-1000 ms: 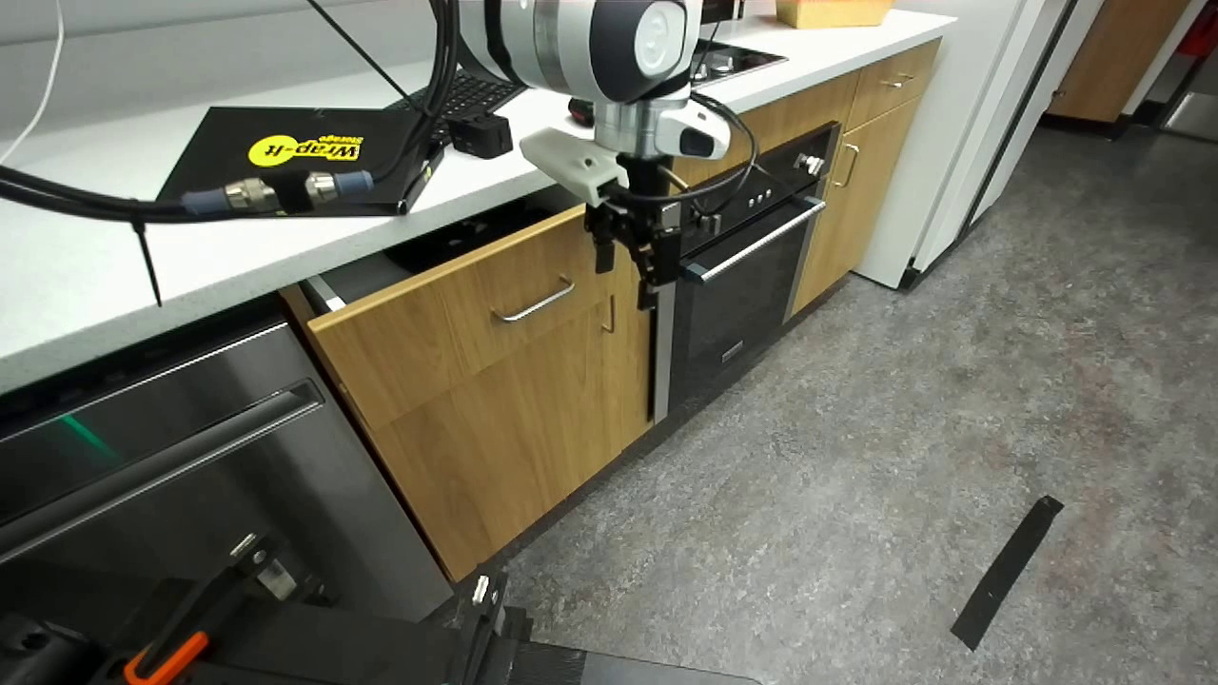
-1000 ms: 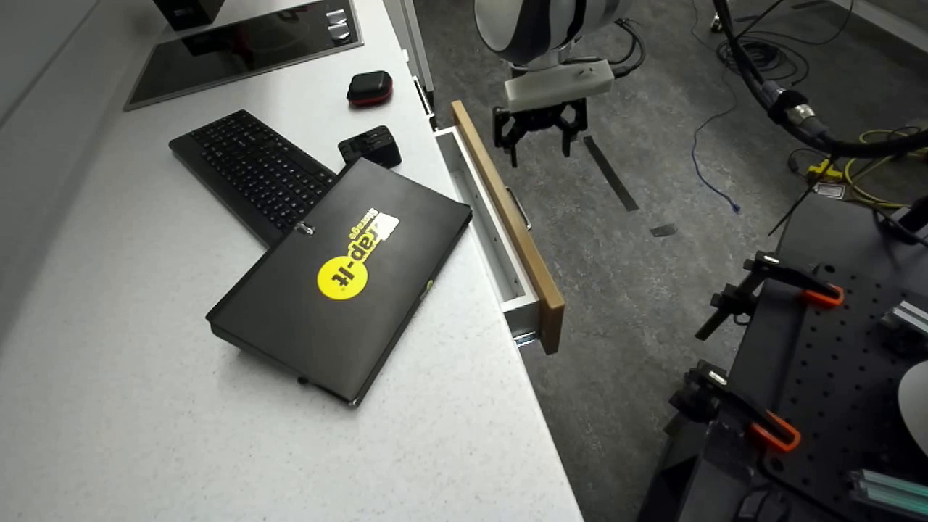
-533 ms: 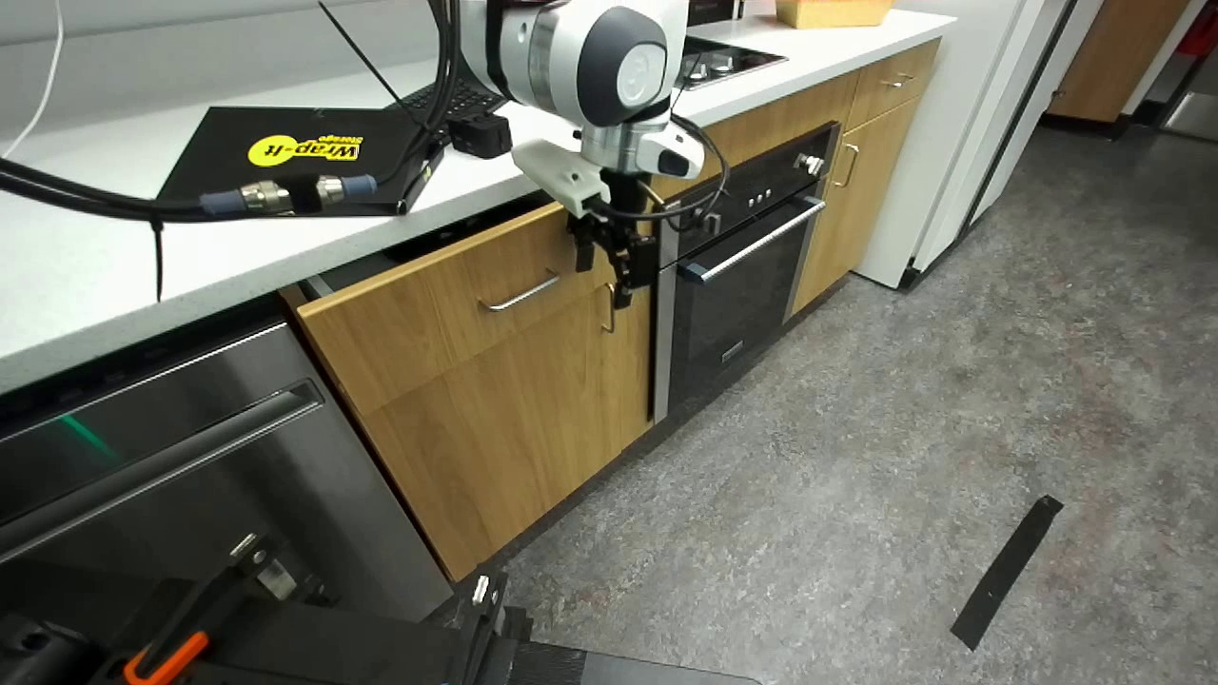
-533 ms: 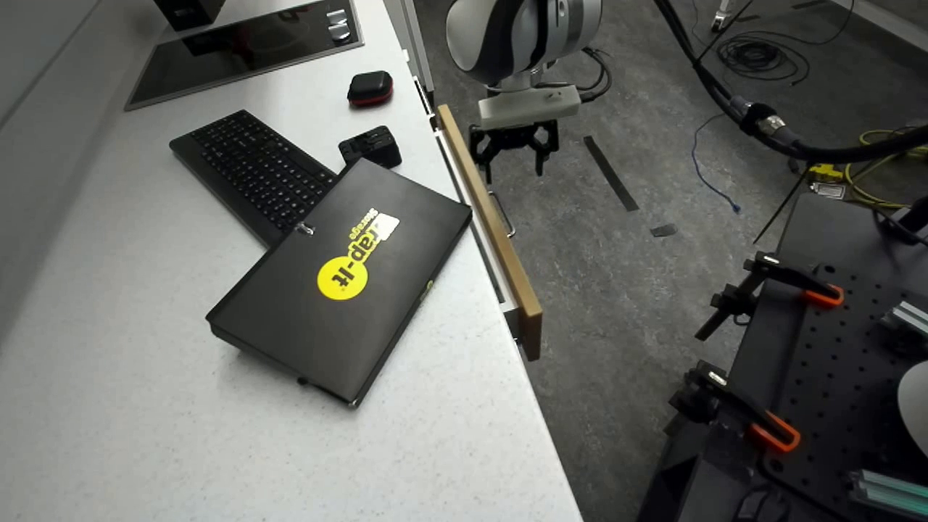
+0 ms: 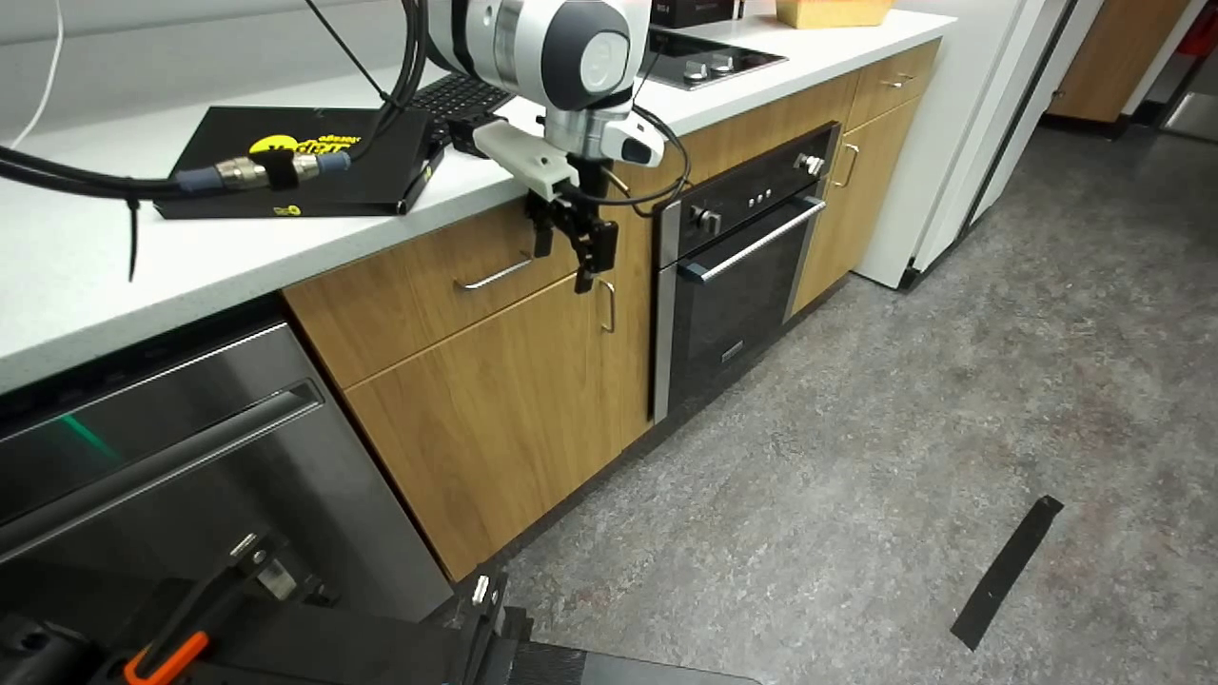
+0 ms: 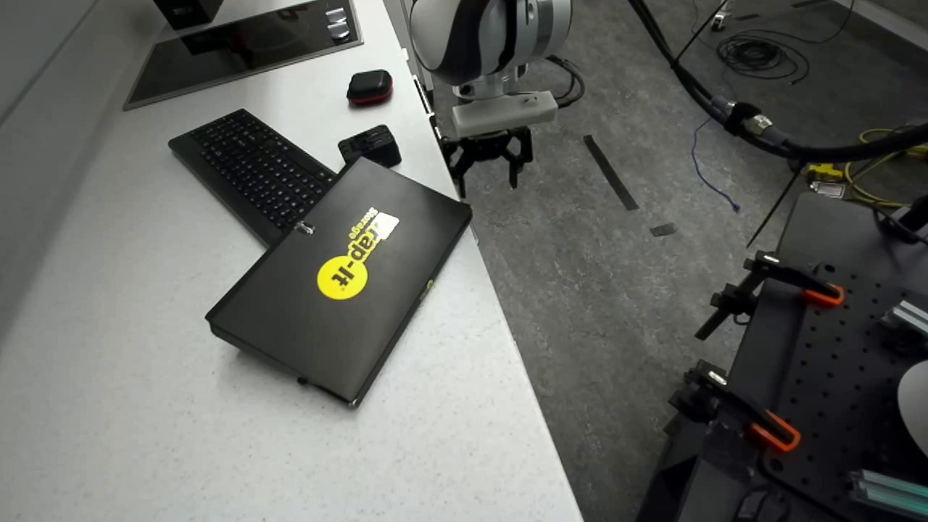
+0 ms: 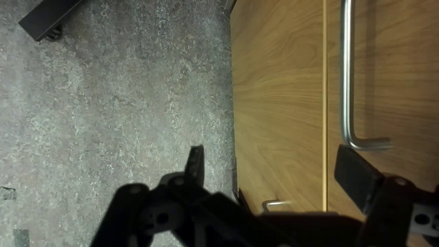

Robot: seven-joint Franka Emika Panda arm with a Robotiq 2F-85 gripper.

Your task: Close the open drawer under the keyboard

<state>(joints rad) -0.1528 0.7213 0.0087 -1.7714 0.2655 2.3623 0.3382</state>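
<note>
One drawer is under inspection, located beneath the tabletop, which carries the keyboard and a black box hiding one end of it. In an exterior view the drawer's light wood front appears flush above the cabinet door, with no interior showing; it is judged shut or very nearly so, the step in hand being the end of the push. The tool is at the oven end of the drawer's handle, its fingers well apart with nothing held between them. In the wrist view one finger overlaps the handle's end; contact cannot be confirmed. Good practice calls for pressure straight inward, square to the front, until the drawer seats, since an off-centre push may leave the far end slightly proud. Withdrawal should run straight outward, without sideways drift, lest a finger hook the bar and pull the drawer open. The front faces outward, over the floor. The drawer's long axis is horizontal, parallel to the tabletop's edge and the bar; in the wrist view it runs up and down.
</note>
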